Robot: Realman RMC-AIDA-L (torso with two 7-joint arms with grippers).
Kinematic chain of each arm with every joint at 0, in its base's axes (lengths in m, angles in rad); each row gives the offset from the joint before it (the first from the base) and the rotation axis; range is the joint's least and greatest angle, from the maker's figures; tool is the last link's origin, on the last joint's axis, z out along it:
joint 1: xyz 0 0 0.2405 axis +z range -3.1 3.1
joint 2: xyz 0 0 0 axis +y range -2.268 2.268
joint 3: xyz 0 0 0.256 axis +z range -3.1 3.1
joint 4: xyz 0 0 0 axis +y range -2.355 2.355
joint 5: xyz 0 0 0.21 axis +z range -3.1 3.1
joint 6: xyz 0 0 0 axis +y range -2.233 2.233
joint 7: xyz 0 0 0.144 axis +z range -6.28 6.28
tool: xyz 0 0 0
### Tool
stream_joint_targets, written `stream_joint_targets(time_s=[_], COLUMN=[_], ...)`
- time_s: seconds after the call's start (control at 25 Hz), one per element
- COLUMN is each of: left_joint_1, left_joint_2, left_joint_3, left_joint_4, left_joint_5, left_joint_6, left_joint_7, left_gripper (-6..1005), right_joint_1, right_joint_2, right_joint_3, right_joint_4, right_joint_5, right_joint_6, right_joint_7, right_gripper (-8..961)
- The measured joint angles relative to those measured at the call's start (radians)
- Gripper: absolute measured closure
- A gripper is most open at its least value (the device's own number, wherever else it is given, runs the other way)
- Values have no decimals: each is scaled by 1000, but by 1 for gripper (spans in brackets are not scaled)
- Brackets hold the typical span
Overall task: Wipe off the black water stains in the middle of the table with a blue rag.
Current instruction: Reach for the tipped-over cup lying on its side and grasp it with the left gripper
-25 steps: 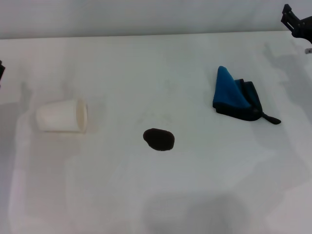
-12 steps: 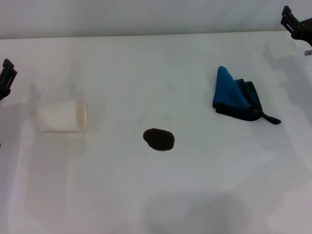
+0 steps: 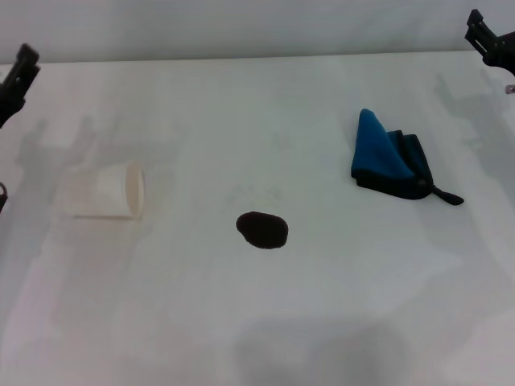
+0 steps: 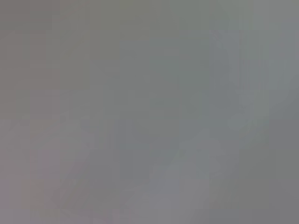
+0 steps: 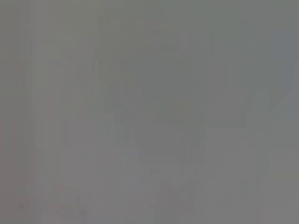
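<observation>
Grippers cut off at frame edges: left gripper (image 3: pixel 16 80) at 10 o'clock, right gripper (image 3: pixel 489 36) at 2 o'clock (grip state unreadable). Black water stains (image 3: pixel 262 230), glossy oval, mid-table (image 3: pixel 241 322); blue rag (image 3: pixel 389 157) crumpled at 2 o'clock.

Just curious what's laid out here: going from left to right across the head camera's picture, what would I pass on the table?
Left gripper at the edge → white paper cup lying on its side → glossy dark oval stain → crumpled blue rag → right gripper at the far corner.
</observation>
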Motion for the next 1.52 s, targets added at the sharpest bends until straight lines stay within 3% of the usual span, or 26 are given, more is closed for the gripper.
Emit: stream_joint_targets(time_s=[0.24, 0.56, 0.68, 0.8, 1.0, 1.32, 1.52], left_joint_1=[-38, -152, -212, -276, -361, -466, -533], left_joint_2=[39, 164, 201, 204, 192, 232, 243], left_joint_3=[2, 39, 192, 303, 307, 309, 309], left_joint_4=[-86, -273, -382, -539, -712, -742, -757], left_joint_5=[224, 559, 582, 631, 778, 952, 1068], left_joint_6=[136, 297, 361, 407, 482, 567, 601], left_joint_7=[-227, -609, -739, -837, -820, -731, -681], left_gripper=[130, 132, 133, 134, 136, 138, 138], right_joint_1=[0, 2, 1, 0, 0, 0, 0], right_joint_2=[-2, -2, -2, -2, 0, 1, 1], right_joint_3=[5, 0, 0, 1, 1, 1, 0], right_joint_4=[2, 2, 2, 2, 1, 1, 1], right_joint_5=[0, -3, -3, -3, -1, 0, 0], right_joint_6=[0, 1, 2, 3, 3, 4, 6], right_joint_7=[0, 0, 0, 0, 5, 41, 41], right_gripper=[98, 98, 98, 98, 98, 98, 98])
